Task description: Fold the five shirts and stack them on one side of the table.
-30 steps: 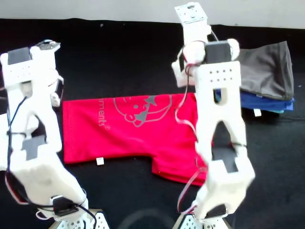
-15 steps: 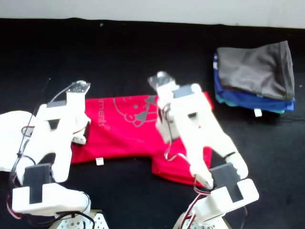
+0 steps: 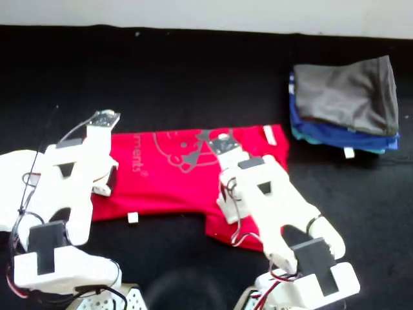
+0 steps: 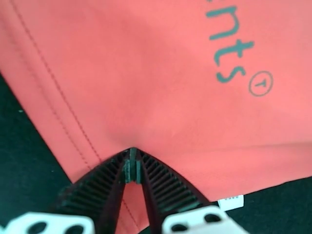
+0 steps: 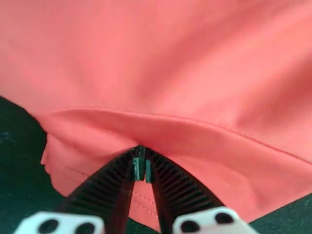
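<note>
High view: the red shirt [image 3: 161, 171] lies in the middle of the table [image 3: 161, 71], its right end just short of the stack of folded shirts [image 3: 345, 106] at the right edge. The left arm [image 3: 71, 174] and right arm [image 3: 268, 194] lean over it, hiding their own fingertips. Left wrist view: the left gripper [image 4: 131, 163] has its jaws closed on a pucker of the shirt near a stitched hem, with the print cut off. Right wrist view: the right gripper [image 5: 140, 165] pinches a raised fold of the same shirt, jaws together.
</note>
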Robot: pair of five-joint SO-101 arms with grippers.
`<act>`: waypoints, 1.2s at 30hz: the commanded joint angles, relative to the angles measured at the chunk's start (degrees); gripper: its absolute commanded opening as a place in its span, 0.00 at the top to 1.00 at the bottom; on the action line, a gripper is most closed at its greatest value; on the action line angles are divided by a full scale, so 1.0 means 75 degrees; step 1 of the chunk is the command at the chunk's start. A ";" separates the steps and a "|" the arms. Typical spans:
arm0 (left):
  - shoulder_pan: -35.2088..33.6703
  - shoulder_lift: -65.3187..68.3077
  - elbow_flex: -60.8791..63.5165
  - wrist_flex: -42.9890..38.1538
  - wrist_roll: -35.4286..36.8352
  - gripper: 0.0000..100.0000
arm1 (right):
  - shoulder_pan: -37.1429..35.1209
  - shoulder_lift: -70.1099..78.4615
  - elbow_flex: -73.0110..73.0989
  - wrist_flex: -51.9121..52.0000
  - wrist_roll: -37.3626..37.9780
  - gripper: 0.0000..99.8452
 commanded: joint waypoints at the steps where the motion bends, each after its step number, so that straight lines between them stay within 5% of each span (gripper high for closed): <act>1: -0.0311 0.0627 -0.0744 0.0293 -0.0152 0.99 | -0.0275 -0.0674 0.0369 -0.0029 -0.0035 0.99; 12: -0.0580 0.1190 -0.1377 0.0703 0.0457 0.99 | -0.0592 -0.4519 0.1260 0.1213 0.0352 0.99; 16: -0.0791 0.0604 -0.0639 -0.0059 0.1336 0.99 | -0.0568 -0.4308 0.1248 0.1916 0.1629 0.90; 22: -0.0768 -0.0428 0.0557 -0.1078 0.1395 0.99 | -0.0604 -0.3698 0.1260 0.2268 0.2942 0.70; 29: -0.0768 -0.0627 0.0803 -0.1301 0.1395 0.99 | -0.0686 -0.2936 0.1260 0.2198 0.3212 0.69; 36: -0.0768 -0.0627 0.0803 -0.1313 0.1395 0.99 | -0.1764 -0.2526 0.1577 0.1975 0.3165 0.69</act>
